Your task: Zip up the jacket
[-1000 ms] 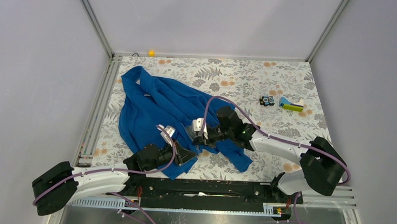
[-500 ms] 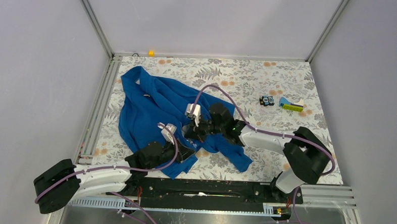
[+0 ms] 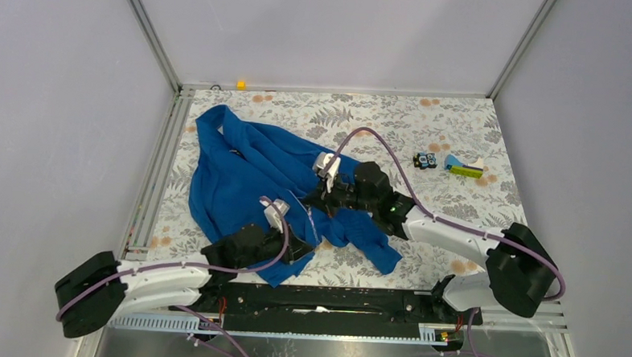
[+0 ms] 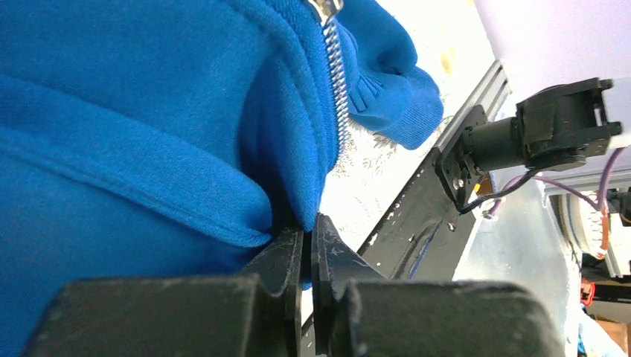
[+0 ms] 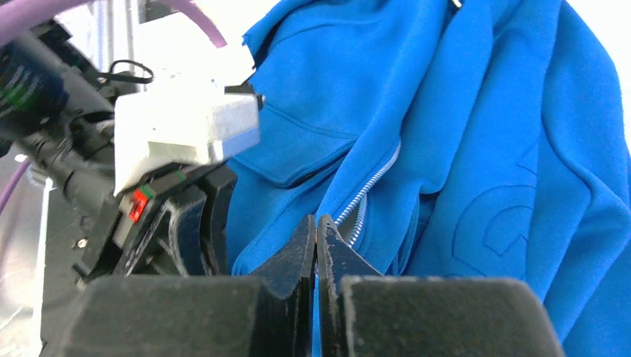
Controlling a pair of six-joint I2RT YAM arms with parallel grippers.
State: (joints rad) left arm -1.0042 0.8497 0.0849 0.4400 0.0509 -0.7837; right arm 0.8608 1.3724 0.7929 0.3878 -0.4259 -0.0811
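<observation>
The royal-blue jacket (image 3: 240,175) lies crumpled on the left half of the flowered table. My left gripper (image 3: 298,244) is shut on the jacket's bottom hem (image 4: 305,212) near the front edge. The silvery zipper teeth (image 4: 338,82) run away from its jaws. My right gripper (image 3: 321,204) is just beyond it, shut further up the zipper line (image 5: 364,193). What its tips (image 5: 316,223) pinch is hidden between the jaws. The left gripper (image 5: 178,219) shows close beside it in the right wrist view.
A small black toy (image 3: 425,160) and a green-and-blue piece (image 3: 464,169) lie at the back right. A yellow bit (image 3: 240,84) sits on the back rail. The black front rail (image 3: 332,296) runs just in front of the left gripper.
My right wrist has moved away from the front edge, up along the jacket front, with its jaws still shut. The left gripper has kept its hold and barely moved.
</observation>
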